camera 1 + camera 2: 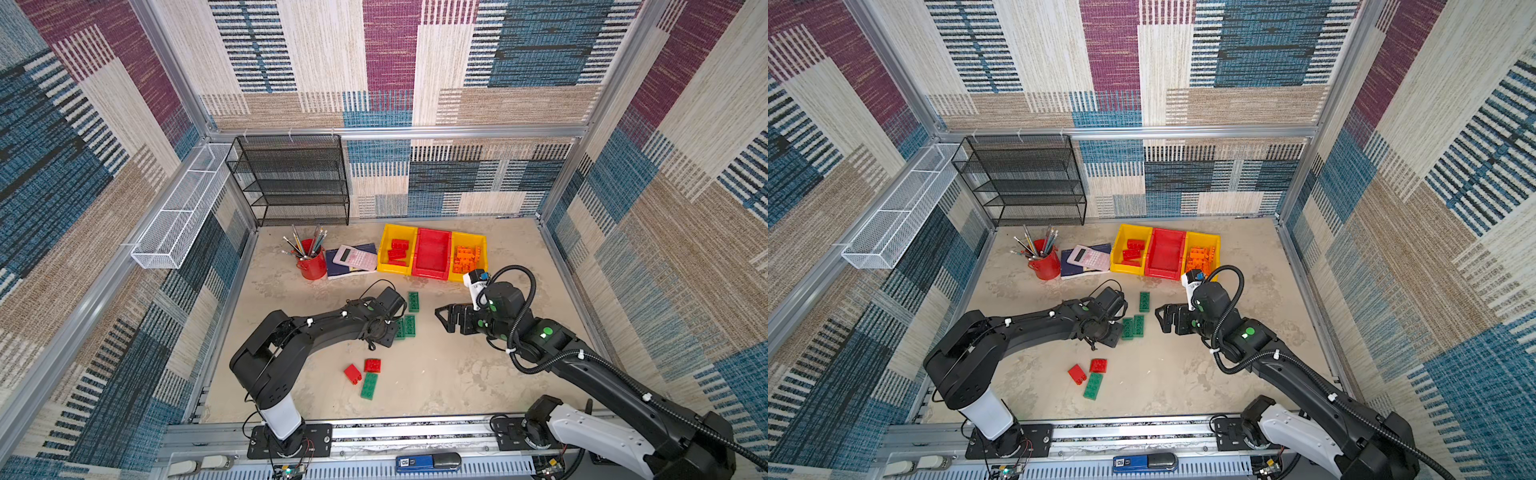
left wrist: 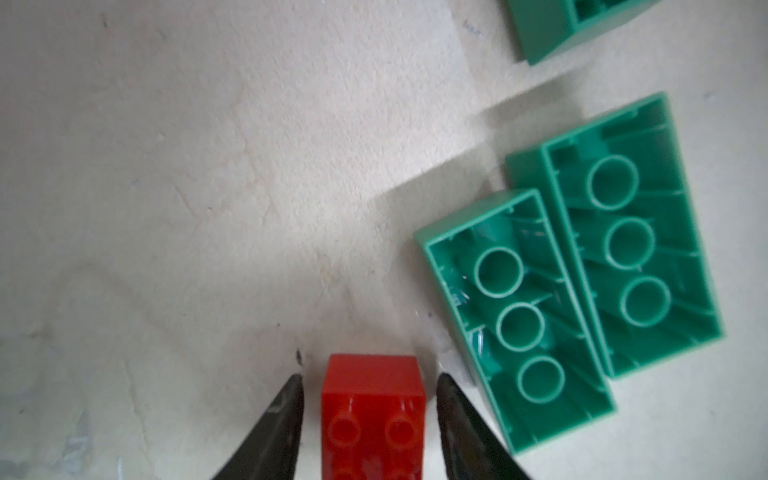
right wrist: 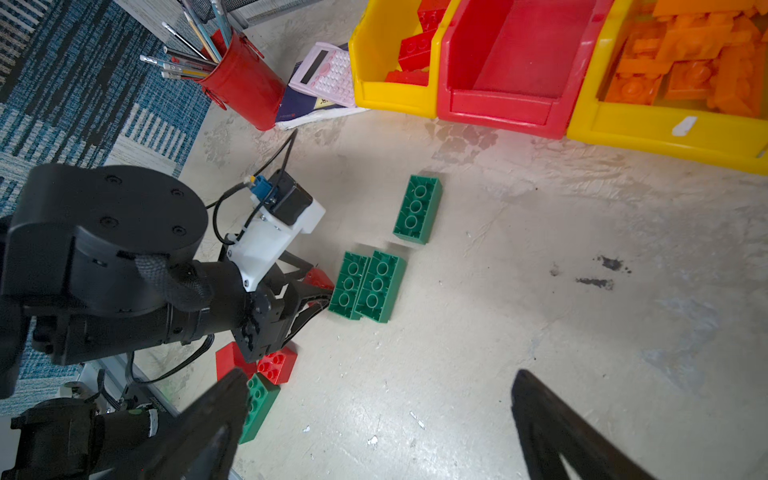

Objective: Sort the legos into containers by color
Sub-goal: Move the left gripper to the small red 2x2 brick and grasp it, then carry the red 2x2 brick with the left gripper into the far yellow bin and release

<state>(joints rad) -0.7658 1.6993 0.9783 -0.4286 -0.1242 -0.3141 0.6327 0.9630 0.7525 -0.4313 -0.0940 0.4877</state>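
Starting with the left tool (image 2: 370, 376): parted narrowly either side of a red lego (image 2: 372, 399), sliver of bench (image 2: 208, 166) showing on both flanks, so not clamped by the look of it. Then the right tool (image 3: 380, 374): spread wide, carrying nothing, hanging over bare bench near the green pair (image 3: 378, 286).

Worried about a few things here. Could easily shove the red one sideways into the nearest green lego (image 2: 515, 316), lying studs-down just beside one finger, by closing off-centre. Could also pinch only the tip and drop it en route to the yellow bin with the reds (image 1: 384, 249). Might clip the right arm (image 1: 582, 365) on the lift too, with both tools crowding the same patch.

Worth comparing views. Only from the left wrist: that fingertip gap. No way to judge the grip in both top views, wrist blocking the fingers. Only from the top and right wrist: the red bin (image 3: 498, 110) sitting empty, oranges (image 3: 685, 62) piled in the other yellow bin (image 3: 665, 133), two more reds (image 1: 372, 365) and a studs-up green (image 1: 369, 385) loose near the front edge, a lone green (image 1: 413, 301) further back.
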